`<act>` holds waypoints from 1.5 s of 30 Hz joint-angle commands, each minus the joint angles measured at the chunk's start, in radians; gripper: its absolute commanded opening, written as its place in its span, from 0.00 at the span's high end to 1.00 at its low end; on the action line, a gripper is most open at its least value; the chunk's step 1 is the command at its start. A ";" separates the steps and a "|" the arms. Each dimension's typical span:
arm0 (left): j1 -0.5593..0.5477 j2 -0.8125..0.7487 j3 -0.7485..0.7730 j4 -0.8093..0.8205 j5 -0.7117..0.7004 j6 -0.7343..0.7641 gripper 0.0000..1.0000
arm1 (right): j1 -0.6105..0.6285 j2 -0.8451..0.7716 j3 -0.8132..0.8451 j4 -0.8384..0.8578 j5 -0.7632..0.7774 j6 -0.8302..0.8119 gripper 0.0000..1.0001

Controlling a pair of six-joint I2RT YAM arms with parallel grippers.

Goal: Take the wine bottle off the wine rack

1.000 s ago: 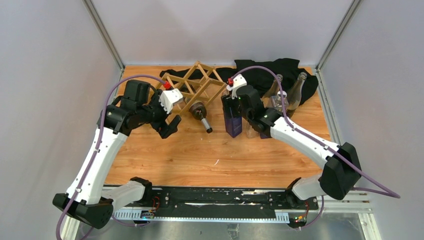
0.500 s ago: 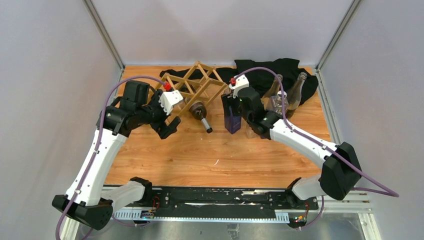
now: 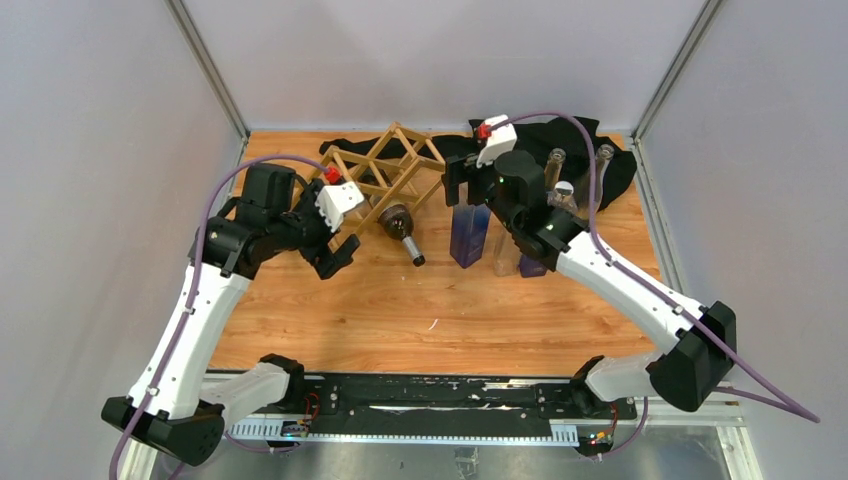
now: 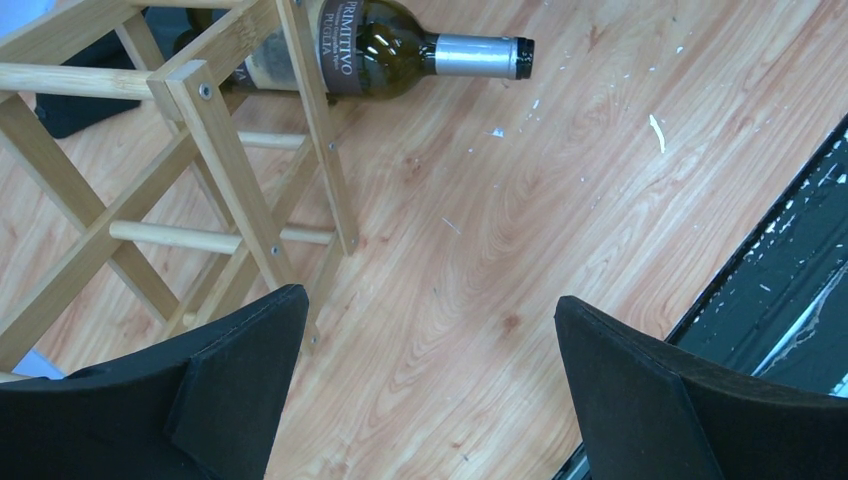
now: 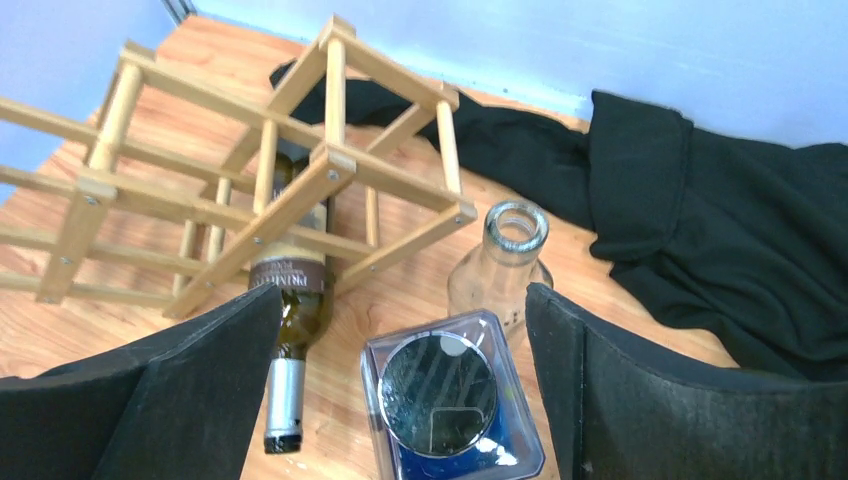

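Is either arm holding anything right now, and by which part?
Nothing is held. Left gripper open beside the wine rack; right gripper open above the blue bottle.

In my left wrist view the wine bottle (image 4: pixel 390 55) loses its base behind the wine rack (image 4: pixel 215 130) and the top edge; its label reads only in part; the rack runs off left; from my right wrist, the blue square bottle (image 5: pixel 452 400) is cut off at the bottom edge.

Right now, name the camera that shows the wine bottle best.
Right wrist: the wine bottle shows nearly full length, lying through the wine rack. Left wrist shows only label and neck; top view shows it small.
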 commanded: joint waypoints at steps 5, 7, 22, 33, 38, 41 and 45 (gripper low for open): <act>0.114 0.060 0.071 0.101 0.015 -0.121 0.00 | 0.137 -0.005 0.206 -0.119 0.248 -0.042 0.05; 0.158 0.092 0.112 0.106 0.042 -0.149 0.00 | 0.206 0.001 0.224 -0.123 0.299 -0.066 0.05; 0.210 0.077 0.053 0.105 0.078 -0.118 0.00 | 0.320 0.341 0.278 -0.312 0.133 0.028 0.09; 0.263 0.058 0.073 -0.003 0.142 -0.033 0.00 | 0.258 0.577 0.332 -0.313 0.119 0.038 0.12; 0.273 0.040 0.037 -0.005 0.159 -0.015 0.00 | 0.247 0.639 0.337 -0.288 0.113 0.038 0.13; 0.276 0.040 0.031 -0.013 0.157 0.002 0.00 | 0.243 0.666 0.344 -0.280 0.113 0.037 0.13; 0.275 0.041 0.034 -0.024 0.158 0.014 0.00 | 0.228 0.686 0.338 -0.263 0.100 0.056 0.16</act>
